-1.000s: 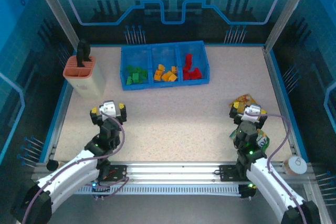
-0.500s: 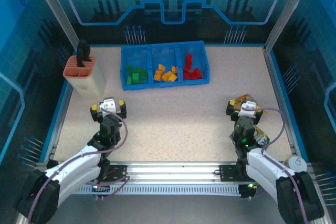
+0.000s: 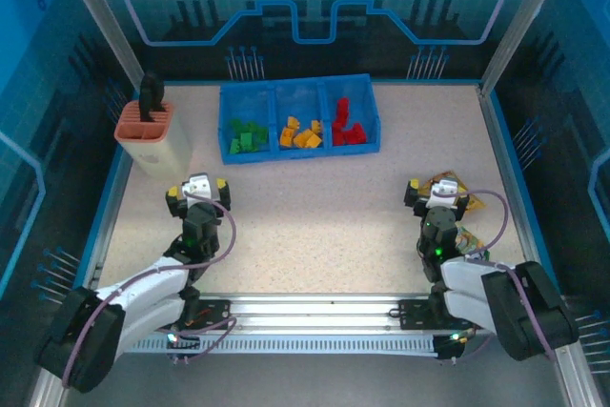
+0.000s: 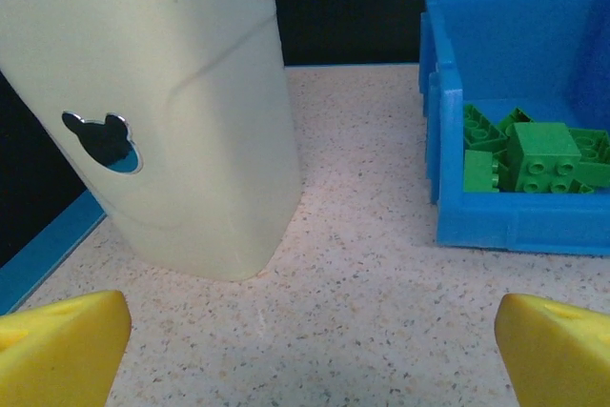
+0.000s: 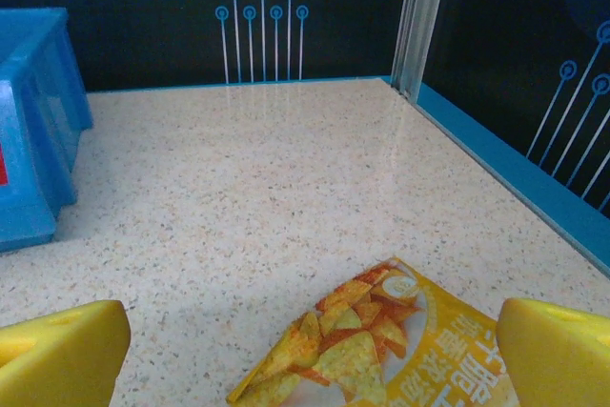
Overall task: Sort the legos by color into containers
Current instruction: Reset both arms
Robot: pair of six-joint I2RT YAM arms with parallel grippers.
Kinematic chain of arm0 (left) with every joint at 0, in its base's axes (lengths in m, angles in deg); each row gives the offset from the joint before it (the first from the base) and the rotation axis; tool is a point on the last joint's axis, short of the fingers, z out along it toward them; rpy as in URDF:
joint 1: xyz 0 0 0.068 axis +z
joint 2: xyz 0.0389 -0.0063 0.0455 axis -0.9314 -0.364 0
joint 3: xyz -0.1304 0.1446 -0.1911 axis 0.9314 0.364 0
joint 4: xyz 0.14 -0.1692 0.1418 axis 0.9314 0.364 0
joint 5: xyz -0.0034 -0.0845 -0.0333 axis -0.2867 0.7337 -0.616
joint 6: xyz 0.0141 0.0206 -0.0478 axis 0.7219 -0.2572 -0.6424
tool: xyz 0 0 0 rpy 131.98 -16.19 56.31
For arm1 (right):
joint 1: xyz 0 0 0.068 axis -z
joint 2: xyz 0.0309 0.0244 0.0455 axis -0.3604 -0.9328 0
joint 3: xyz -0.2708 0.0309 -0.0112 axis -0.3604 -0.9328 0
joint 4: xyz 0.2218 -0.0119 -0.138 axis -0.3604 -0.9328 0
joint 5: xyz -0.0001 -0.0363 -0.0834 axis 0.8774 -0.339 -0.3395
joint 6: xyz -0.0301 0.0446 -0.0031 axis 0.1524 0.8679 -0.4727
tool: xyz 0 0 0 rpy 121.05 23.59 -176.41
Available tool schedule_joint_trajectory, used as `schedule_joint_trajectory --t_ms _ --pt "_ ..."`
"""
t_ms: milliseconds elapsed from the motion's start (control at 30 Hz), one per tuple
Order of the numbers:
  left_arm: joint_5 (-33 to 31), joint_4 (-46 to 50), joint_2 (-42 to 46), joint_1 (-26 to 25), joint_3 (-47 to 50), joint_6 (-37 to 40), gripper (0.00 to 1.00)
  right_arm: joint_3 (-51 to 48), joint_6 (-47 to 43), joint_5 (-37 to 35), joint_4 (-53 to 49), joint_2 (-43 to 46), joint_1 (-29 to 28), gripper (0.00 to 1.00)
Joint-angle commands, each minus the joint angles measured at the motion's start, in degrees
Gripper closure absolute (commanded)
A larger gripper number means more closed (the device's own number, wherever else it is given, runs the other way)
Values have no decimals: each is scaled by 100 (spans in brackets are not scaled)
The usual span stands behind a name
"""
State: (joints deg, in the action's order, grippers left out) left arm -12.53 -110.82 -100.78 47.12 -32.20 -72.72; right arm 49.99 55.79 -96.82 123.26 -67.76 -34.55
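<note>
My left end effector (image 3: 196,192) hangs low over the near-left part of the surface (image 3: 315,212). Its yellow fingertips (image 4: 59,345) are spread wide with nothing between them. My right end effector (image 3: 437,193) sits at the near right, spread just as wide and also empty. A yellow snack bag (image 5: 381,355) lies on the surface right below and ahead of it.

The legos lie in the blue tray (image 3: 310,152) at the far middle of the surface, well apart from both end effectors. They are sorted by compartment — green legos (image 3: 246,136) in the left one, orange-yellow legos (image 3: 300,133) in the middle one, red legos (image 3: 349,128) in the right one.

From my left wrist, the tray's left compartment is ahead and to the right, with the green bricks heaped against its near wall. The beige holder (image 4: 181,111) with an orange rim stands ahead and to the left, apart from the tray, with speckled surface between them. From my right wrist, a corner of the tray shows at the far left edge — across open surface from the bag.
</note>
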Motion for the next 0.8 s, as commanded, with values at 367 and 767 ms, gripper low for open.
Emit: schedule_joint_trajectory --t_ms 367,767 --pt "308 -707 -288 203 -7 119 1 -73 -100 108 2072 -1060 198 0" --pt "392 -845 25 212 230 131 1 -4 128 702 1793 -977 561 0"
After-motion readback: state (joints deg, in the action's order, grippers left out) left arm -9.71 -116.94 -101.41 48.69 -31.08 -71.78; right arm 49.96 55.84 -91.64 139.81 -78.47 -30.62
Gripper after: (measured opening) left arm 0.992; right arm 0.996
